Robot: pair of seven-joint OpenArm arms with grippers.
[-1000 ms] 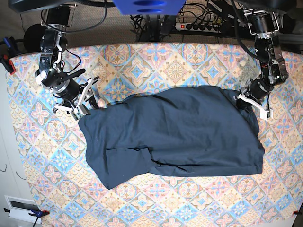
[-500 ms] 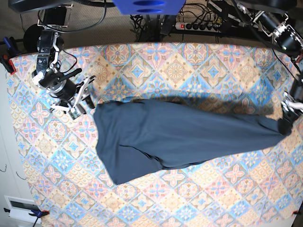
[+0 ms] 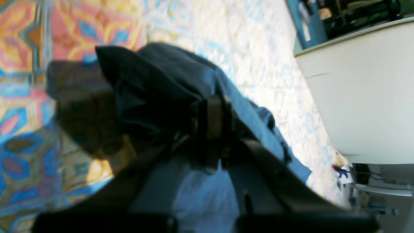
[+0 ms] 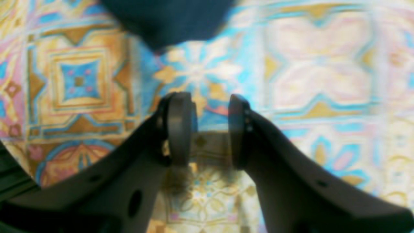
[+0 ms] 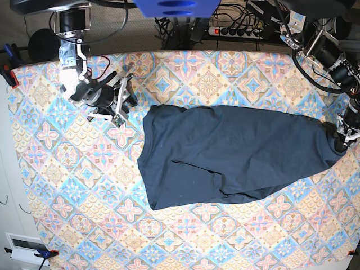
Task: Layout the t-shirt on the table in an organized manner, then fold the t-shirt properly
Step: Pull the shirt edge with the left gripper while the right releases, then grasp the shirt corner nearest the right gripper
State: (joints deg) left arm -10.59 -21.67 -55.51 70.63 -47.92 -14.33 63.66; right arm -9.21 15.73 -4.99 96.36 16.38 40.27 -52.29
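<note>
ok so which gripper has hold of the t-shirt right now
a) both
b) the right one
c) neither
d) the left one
d: the left gripper is shut on a bunched edge of the t-shirt at the table's side, while the right gripper hovers open with only tablecloth between its pads, clear of the fabric.

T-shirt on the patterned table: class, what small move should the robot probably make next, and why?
Probably bring the right gripper, jaws open and empty, to the t-shirt's near edge and pinch it. The left gripper already holds the far end near the table's edge, so the cloth bunches there; a second hold could spread it flat.
</note>
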